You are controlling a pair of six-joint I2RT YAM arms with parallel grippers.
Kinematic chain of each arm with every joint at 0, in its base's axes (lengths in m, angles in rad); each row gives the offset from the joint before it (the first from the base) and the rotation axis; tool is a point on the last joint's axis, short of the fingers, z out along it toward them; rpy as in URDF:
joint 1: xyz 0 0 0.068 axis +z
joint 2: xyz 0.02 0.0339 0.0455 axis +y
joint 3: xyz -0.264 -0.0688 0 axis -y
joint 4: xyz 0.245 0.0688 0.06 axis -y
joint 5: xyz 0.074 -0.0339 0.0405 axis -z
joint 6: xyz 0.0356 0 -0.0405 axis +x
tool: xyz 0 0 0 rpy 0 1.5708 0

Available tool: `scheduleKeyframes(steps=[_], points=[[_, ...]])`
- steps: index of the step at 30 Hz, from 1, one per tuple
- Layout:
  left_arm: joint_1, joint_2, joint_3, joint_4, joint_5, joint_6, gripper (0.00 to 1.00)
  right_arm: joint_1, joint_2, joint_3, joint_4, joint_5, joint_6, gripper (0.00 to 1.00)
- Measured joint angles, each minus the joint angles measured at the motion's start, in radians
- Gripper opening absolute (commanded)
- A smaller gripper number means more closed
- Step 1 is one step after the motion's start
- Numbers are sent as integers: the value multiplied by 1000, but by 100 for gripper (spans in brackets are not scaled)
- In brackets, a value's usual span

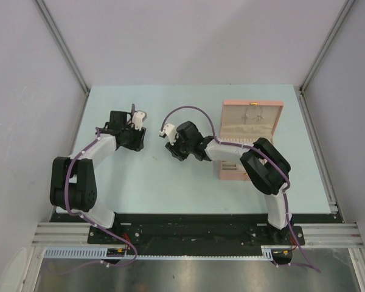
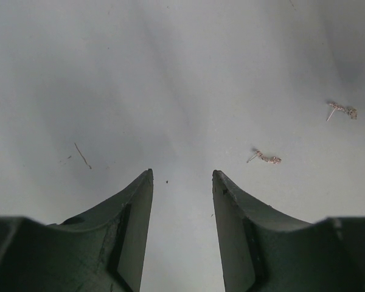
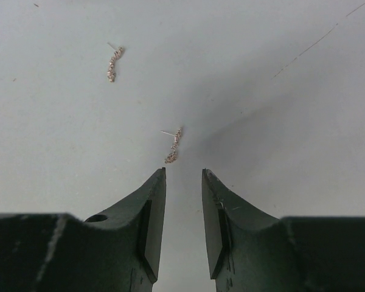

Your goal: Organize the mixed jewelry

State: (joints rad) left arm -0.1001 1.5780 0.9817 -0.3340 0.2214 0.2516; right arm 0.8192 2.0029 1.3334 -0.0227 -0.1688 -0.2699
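Both earrings lie on the table point(image 1: 170, 182). The left gripper point(image 2: 182, 173) has fingers apart, empty; the right gripper point(image 3: 184, 171) has fingers apart, near earring point(image 3: 174, 146) just ahead of its tips, far earring point(image 3: 114, 63) beyond. From above one is faintly discernible; the right arm point(image 1: 264, 167) hides part of the box point(image 1: 253, 115).

Table point(image 1: 170, 182) with earrings point(image 3: 174, 145), pink box point(image 1: 253, 103)

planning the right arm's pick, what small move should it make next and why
Probably ease the right gripper forward and a little toward the left of its wrist view, bringing the nearer earring between its fingers. The jaws stand apart and empty, and that earring lies just beyond the tips, off-centre to the left of the gap.
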Motion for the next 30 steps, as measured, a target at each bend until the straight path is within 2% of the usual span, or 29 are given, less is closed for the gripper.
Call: scheduleKeyframes(steps=[30], points=[[18, -4, -5, 5, 27, 0, 49, 36, 92, 48, 42, 38, 26, 30]])
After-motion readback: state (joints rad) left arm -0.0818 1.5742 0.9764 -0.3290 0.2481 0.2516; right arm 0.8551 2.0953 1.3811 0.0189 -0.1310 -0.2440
